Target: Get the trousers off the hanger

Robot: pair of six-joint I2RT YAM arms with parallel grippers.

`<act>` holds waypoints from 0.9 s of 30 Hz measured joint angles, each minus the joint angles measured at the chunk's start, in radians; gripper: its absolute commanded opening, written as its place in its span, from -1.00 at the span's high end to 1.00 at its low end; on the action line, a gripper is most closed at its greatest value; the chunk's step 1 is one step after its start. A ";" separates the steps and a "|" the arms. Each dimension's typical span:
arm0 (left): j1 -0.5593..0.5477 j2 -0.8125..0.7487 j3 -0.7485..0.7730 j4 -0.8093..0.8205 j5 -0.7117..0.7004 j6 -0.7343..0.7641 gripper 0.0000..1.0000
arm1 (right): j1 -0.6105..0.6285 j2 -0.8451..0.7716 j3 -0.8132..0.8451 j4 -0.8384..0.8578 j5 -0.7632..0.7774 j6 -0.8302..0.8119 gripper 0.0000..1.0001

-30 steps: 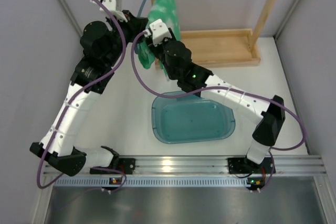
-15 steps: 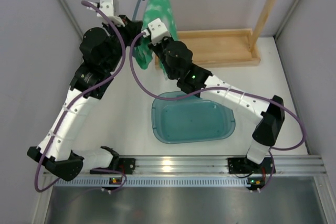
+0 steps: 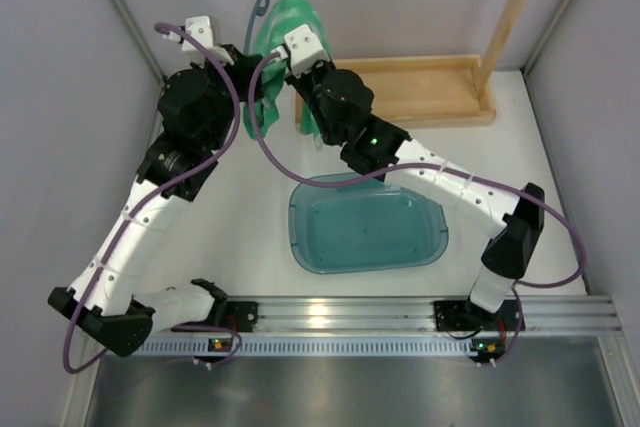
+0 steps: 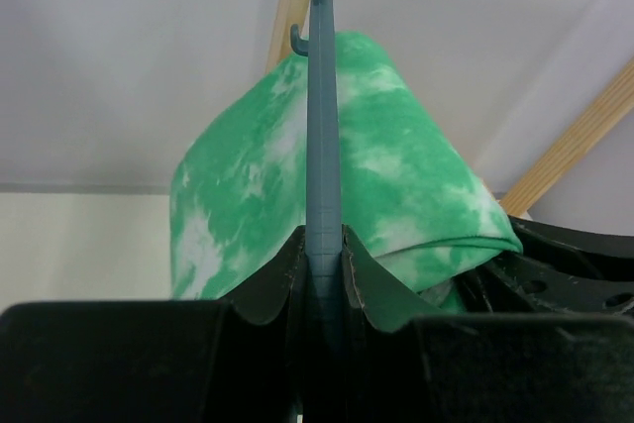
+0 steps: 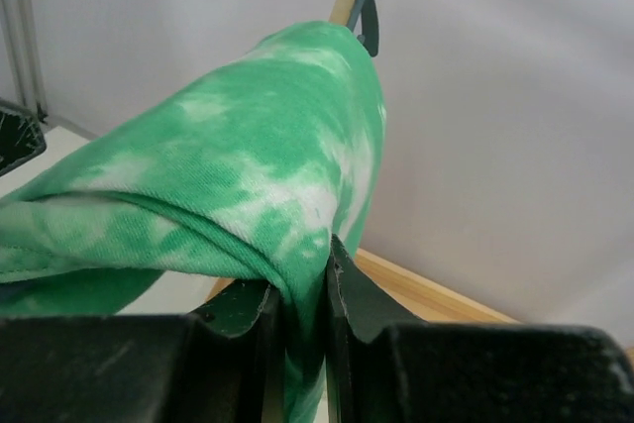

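The left pincer (image 4: 322, 240) clamped the hanger (image 4: 322, 126) as the right pincer (image 5: 302, 279) pinched the trousers (image 5: 238, 156), apparently ready for stripping, with a steady pull seemingly due next.

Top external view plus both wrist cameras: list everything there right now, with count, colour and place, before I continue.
trousers: one, green with white blotches, draped over the hanger, just left of centre
hanger: one, grey-blue, raised above the table beside the rack's left post
basin: one, translucent teal, centre of the table
wooden rack: one, light wood, far edge of the table
table: one, white, under everything
left gripper: one, black, shut on the hanger's rod
right gripper: one, black, shut on a fold of the trousers
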 measured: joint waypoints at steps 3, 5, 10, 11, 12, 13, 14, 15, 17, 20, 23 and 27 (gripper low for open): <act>0.000 -0.006 -0.014 0.010 -0.007 -0.023 1.00 | -0.004 -0.005 0.002 0.018 0.006 -0.003 1.00; 0.000 -0.009 -0.032 0.010 -0.017 -0.037 1.00 | -0.010 -0.008 0.010 0.030 0.018 -0.015 1.00; -0.001 -0.001 -0.050 -0.001 -0.059 -0.054 1.00 | -0.020 -0.017 0.040 0.050 0.042 -0.038 1.00; -0.001 0.000 -0.052 -0.001 -0.068 -0.057 1.00 | -0.021 -0.023 0.040 0.052 0.046 -0.043 1.00; -0.001 0.000 -0.055 -0.001 -0.075 -0.061 1.00 | -0.022 -0.030 0.040 0.056 0.050 -0.047 1.00; 0.000 0.000 -0.059 -0.001 -0.081 -0.065 1.00 | -0.022 -0.034 0.040 0.057 0.053 -0.048 1.00; 0.000 0.000 -0.063 -0.002 -0.087 -0.068 1.00 | -0.022 -0.045 0.040 0.061 0.058 -0.055 1.00; 0.000 0.000 -0.068 -0.003 -0.095 -0.070 1.00 | -0.022 -0.053 0.040 0.066 0.064 -0.063 1.00; 0.000 0.001 -0.074 -0.015 -0.106 -0.075 1.00 | -0.022 -0.071 0.040 0.084 0.083 -0.080 1.00; 0.004 0.000 -0.092 -0.022 -0.117 -0.085 1.00 | -0.022 -0.098 0.040 0.135 0.124 -0.125 1.00; 0.011 -0.005 -0.129 -0.024 -0.126 -0.099 1.00 | -0.024 -0.118 0.040 0.190 0.168 -0.169 1.00; 0.031 -0.024 -0.187 -0.064 -0.131 -0.105 1.00 | -0.028 -0.156 0.040 0.208 0.200 -0.189 1.00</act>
